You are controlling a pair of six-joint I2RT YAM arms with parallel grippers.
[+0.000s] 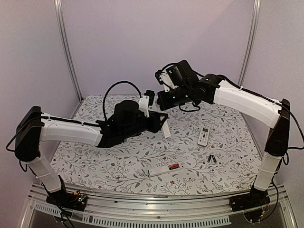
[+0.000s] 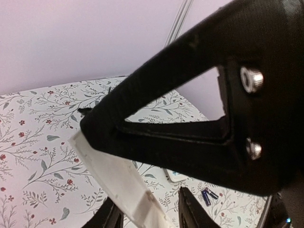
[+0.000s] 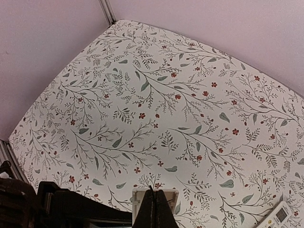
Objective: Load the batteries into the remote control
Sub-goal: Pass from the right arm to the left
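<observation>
Red against the flowered cloth of the worktop (image 1: 118,161), a single red battery (image 1: 174,166) lay near the front edge at the right end of a long white piece (image 1: 158,171). Whether it sat in that piece or only against it could not be told. A little farther back and to the right, two black batteries (image 1: 211,159) lay side by side, touching or almost so, apart from everything else. Beyond them a small white remote (image 1: 203,136) rested face up, with its screen end pointing away from the arms. Over the middle of the worktop the two arms met. The left pincer (image 2: 149,216) had its jaws part-way apart around the lower stretch of a white strip (image 2: 114,175). The strip lay against the left-hand finger (image 2: 110,219), and a gap showed between it and the other finger, so no firm grip could be seen. The strip hung tilted above the cloth. Its upper end was held by the right pincer (image 3: 152,209), whose fingers were pressed together with the white edge showing on either side of their tips. From above, the strip (image 1: 166,129) slanted down just below both pincers. Past them, the far half of the worktop ran back to pale lilac walls.
</observation>
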